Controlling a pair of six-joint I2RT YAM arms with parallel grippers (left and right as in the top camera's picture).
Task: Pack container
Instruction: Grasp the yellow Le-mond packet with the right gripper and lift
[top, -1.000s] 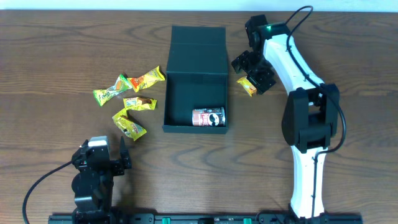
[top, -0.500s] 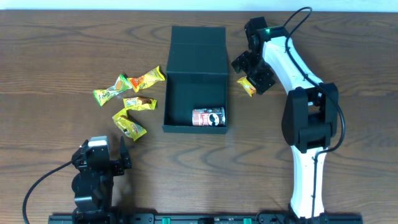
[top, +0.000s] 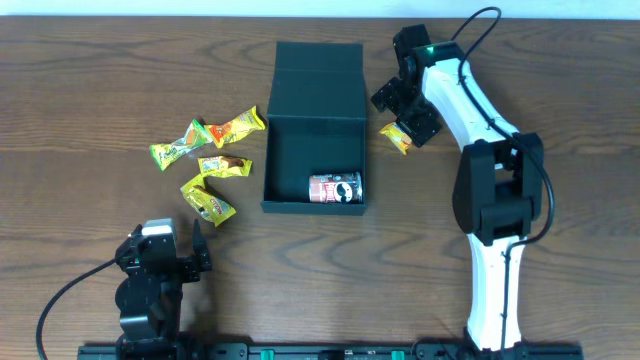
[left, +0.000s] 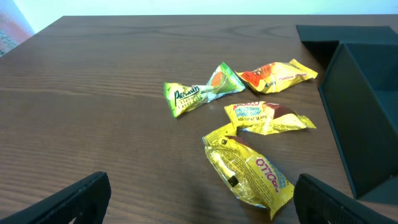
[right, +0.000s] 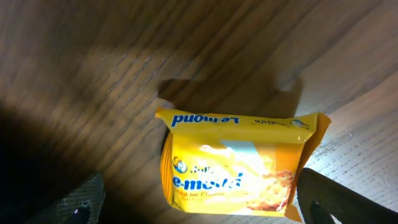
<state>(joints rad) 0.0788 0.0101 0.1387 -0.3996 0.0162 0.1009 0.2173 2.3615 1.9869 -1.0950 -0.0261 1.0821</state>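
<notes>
The dark green-black box container lies open mid-table with its flap lid folded back; a small red can lies inside at its near end. Its wall shows in the left wrist view. My right gripper is open just right of the box, over a yellow cracker packet that lies on the table between its fingers. My left gripper is open and empty near the front left. Several snack packets lie left of the box.
In the left wrist view a green packet, an orange one, a yellow-brown one and a yellow one lie on the brown wooden table. The right arm stretches along the right side.
My right gripper has shifted slightly down over the yellow cracker packet. The left arm and the other things have not moved.
</notes>
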